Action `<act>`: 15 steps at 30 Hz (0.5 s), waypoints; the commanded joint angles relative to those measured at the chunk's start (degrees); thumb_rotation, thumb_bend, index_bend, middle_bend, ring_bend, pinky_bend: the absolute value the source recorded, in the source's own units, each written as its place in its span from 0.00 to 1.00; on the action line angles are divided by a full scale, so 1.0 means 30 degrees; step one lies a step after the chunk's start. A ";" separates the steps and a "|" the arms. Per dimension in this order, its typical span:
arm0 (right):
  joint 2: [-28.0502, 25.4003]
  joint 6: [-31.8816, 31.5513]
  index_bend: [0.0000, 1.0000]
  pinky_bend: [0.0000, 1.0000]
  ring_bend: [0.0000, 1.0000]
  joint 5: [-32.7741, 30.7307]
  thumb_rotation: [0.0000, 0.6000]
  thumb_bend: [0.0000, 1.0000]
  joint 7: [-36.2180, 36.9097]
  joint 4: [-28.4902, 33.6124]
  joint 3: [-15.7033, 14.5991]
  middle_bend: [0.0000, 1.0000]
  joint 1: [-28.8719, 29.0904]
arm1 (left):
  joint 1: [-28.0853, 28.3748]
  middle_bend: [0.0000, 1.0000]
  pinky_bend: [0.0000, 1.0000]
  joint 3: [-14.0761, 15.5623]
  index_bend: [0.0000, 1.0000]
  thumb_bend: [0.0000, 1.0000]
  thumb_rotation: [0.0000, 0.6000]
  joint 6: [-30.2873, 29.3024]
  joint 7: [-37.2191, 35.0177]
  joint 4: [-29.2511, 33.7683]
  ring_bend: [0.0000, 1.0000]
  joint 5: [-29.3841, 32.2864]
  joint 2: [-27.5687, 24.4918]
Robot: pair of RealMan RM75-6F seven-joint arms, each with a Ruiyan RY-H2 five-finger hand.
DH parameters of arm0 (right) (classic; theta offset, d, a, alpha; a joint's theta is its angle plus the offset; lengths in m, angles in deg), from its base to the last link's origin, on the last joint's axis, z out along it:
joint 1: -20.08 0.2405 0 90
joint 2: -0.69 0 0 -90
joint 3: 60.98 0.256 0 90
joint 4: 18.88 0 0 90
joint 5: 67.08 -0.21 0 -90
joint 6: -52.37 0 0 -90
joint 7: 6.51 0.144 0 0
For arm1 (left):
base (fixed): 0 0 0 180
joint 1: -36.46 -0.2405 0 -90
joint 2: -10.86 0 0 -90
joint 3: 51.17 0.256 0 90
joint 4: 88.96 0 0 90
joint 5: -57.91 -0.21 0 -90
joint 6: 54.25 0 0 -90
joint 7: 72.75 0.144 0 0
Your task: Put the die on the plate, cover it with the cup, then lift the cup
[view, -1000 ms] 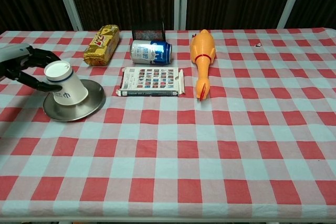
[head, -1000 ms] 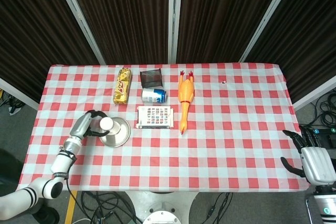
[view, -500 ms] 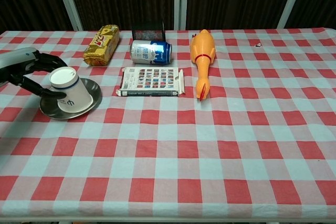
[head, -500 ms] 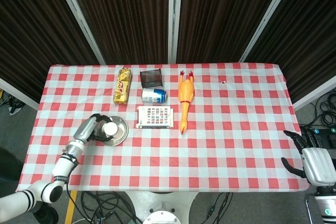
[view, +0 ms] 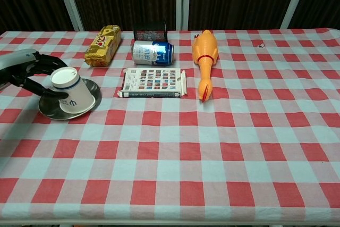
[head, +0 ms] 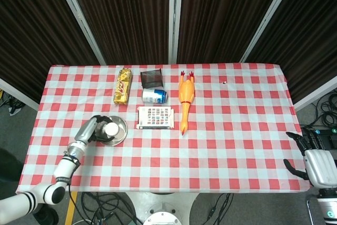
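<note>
A white paper cup (view: 70,93) stands upside down on the silver plate (view: 90,104) at the table's left side; in the head view the cup (head: 111,129) sits on the plate (head: 121,130) too. My left hand (view: 33,75) grips the cup from the left, fingers wrapped around it, and the left hand (head: 93,129) shows beside the plate in the head view. The die is hidden from both views. My right hand (head: 315,160) hangs off the table's right front corner, fingers apart and holding nothing.
A yellow snack pack (view: 105,43), a black mesh holder (view: 150,29), a lying blue can (view: 153,52), a flat card box (view: 153,82) and a rubber chicken (view: 205,59) lie across the back middle. The front and right of the checkered cloth hold nothing.
The left hand has moved slightly with the cup, which still sits on the plate. The plate has shifted slightly. The right hand has stayed put.
</note>
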 commanded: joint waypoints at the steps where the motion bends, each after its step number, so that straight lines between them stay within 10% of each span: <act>1: -0.0034 -0.0016 0.18 0.01 0.00 -0.0024 1.00 0.20 -0.0003 0.0011 0.0033 0.23 -0.0002 | 0.0091 0.37 0.09 0.0057 0.49 0.20 1.00 0.0085 0.0004 -0.0199 0.23 -0.0069 -0.0032; 15: 0.0007 -0.0018 0.18 0.01 0.00 0.0112 1.00 0.20 0.0114 -0.0096 0.0014 0.23 0.0009 | 0.0029 0.37 0.09 -0.0157 0.49 0.21 1.00 0.0220 0.1008 -0.0396 0.23 0.0815 0.0105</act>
